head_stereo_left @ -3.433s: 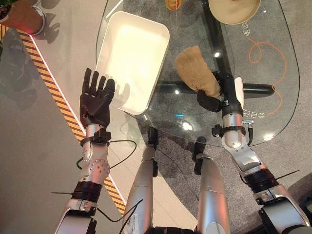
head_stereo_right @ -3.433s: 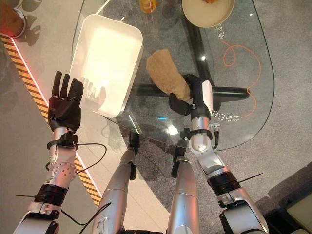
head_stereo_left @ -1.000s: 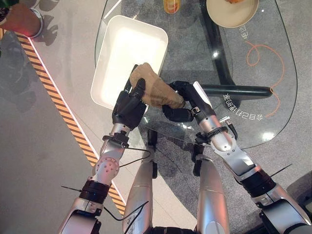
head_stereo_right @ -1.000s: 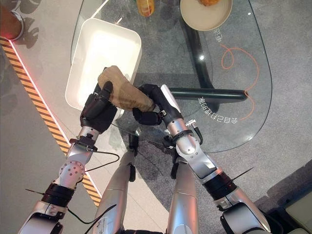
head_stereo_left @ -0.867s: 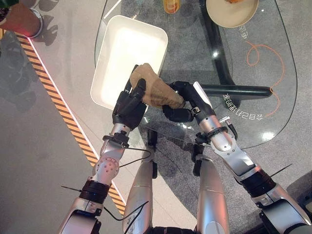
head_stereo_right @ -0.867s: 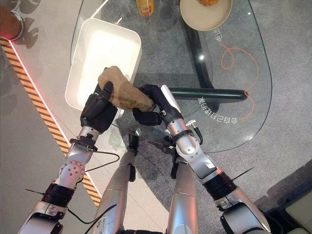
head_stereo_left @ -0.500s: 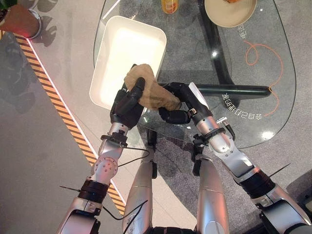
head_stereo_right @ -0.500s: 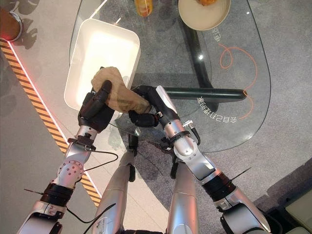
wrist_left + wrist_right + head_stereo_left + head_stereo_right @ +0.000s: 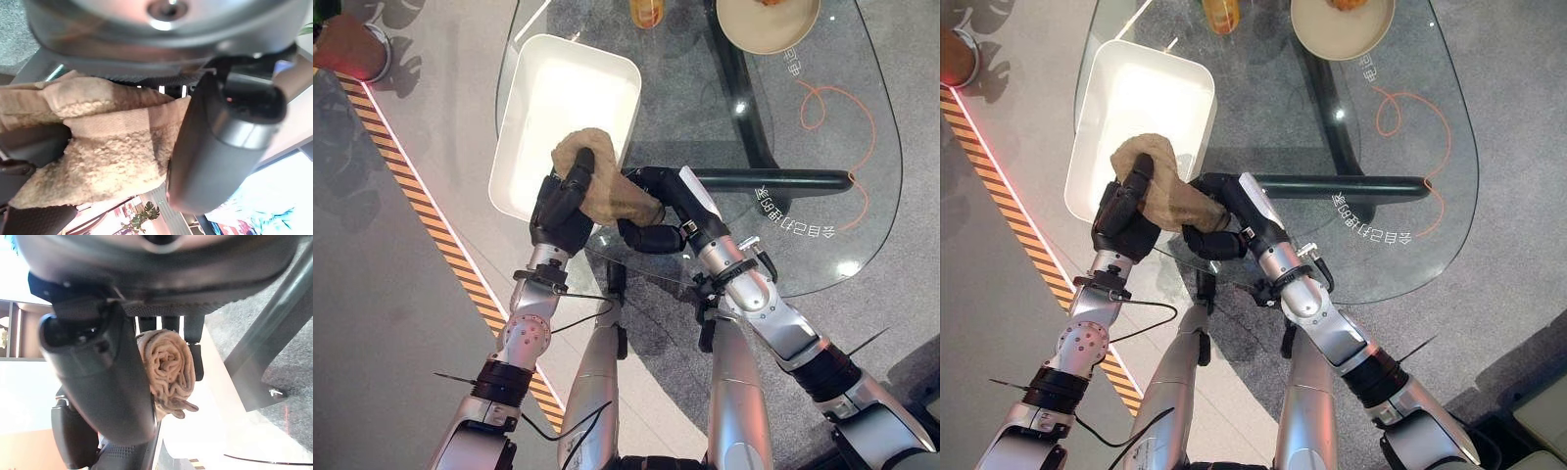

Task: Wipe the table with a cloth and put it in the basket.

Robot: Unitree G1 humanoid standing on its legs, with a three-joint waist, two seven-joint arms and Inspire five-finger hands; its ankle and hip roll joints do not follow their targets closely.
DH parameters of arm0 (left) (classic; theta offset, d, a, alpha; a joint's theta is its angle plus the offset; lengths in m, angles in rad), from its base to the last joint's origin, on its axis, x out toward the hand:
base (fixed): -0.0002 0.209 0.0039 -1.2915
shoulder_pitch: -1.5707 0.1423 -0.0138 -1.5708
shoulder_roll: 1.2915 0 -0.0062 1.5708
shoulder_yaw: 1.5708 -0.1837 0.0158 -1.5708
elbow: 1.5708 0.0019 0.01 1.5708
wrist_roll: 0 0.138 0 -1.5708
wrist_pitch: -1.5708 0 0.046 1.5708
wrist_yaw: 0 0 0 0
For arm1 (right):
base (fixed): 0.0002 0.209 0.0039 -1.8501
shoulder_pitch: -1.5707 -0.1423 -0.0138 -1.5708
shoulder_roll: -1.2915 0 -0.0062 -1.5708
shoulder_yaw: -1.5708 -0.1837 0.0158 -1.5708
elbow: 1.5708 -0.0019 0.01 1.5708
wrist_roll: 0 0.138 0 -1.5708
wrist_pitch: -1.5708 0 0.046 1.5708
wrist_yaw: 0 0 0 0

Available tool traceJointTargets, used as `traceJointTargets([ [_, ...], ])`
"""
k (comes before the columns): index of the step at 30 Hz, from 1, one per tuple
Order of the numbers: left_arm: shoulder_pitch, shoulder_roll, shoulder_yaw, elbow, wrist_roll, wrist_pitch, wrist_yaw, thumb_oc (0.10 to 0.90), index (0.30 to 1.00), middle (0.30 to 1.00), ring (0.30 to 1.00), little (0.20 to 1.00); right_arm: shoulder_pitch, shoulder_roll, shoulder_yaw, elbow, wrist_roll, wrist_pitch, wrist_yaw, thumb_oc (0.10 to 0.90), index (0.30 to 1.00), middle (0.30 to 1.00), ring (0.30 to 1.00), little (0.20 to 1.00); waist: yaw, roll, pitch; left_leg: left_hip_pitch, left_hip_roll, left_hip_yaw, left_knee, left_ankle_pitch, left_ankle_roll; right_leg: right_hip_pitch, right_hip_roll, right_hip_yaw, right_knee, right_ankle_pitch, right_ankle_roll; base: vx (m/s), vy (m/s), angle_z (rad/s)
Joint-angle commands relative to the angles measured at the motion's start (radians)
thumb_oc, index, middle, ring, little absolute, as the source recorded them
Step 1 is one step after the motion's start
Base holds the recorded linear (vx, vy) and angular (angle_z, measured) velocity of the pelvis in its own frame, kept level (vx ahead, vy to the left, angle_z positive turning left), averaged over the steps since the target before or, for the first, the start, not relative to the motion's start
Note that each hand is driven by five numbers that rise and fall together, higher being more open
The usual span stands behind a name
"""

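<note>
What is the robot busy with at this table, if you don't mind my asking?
The robot grips a tan cloth with both hands at the near left edge of the glass table. The left hand curls round one end and the right hand round the other, holding it up over the near rim of the white basket. The cloth is not in the basket yet. A bowl and a bottle sit at the table's far side.
</note>
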Motion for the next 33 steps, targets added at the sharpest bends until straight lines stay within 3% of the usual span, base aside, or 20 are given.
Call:
traceJointTargets([
  [1, -0.081, -0.003, 0.011, -0.159, 0.013, -0.077, -0.065, 0.1, 0.3, 0.3, 0.3, 0.2, -0.139, 0.062, -0.042, -0.158, 0.003, -0.086, -0.014, 0.8, 0.9, 0.9, 0.9, 0.9, 0.01, -0.025, -0.024, 0.023, -0.053, 0.029, 0.108, -0.157, 0.047, 0.072, 0.007, -0.049, -0.171, 0.105, 0.017, 0.0, 0.0, 0.0],
  [6, -0.082, -0.01, 0.019, -0.161, 0.018, -0.125, -0.04, 0.1, 0.3, 0.3, 0.3, 0.2, -0.133, 0.072, -0.044, -0.157, -0.002, -0.085, -0.011, 0.8, 0.9, 0.9, 0.9, 0.9, 0.011, -0.026, -0.024, 0.034, -0.053, 0.03, 0.107, -0.164, 0.046, 0.081, 0.006, -0.05, -0.167, 0.097, 0.019, 0.0, 0.0, 0.0],
  [16, -0.073, -0.037, 0.06, -0.16, 0.121, -0.291, 0.164, 0.1, 0.3, 0.3, 0.3, 0.2, -0.136, 0.095, -0.054, -0.137, -0.016, -0.091, -0.027, 0.8, 0.9, 0.9, 0.9, 0.9, 0.021, -0.029, -0.024, 0.028, -0.058, 0.021, 0.099, -0.153, 0.045, 0.08, 0.007, -0.057, -0.175, 0.103, 0.017, 0.0, -0.003, 0.0],
  [33, -0.103, -0.032, 0.145, -0.169, 0.367, -0.47, 0.463, 0.1, 0.3, 0.3, 0.3, 0.2, -0.161, 0.104, -0.056, -0.117, -0.01, -0.068, -0.046, 0.8, 0.9, 0.9, 0.9, 0.9, 0.03, -0.025, -0.024, 0.03, -0.06, 0.021, 0.098, -0.15, 0.04, 0.08, 0.002, -0.059, -0.17, 0.1, 0.014, 0.0, 0.0, 0.0],
])
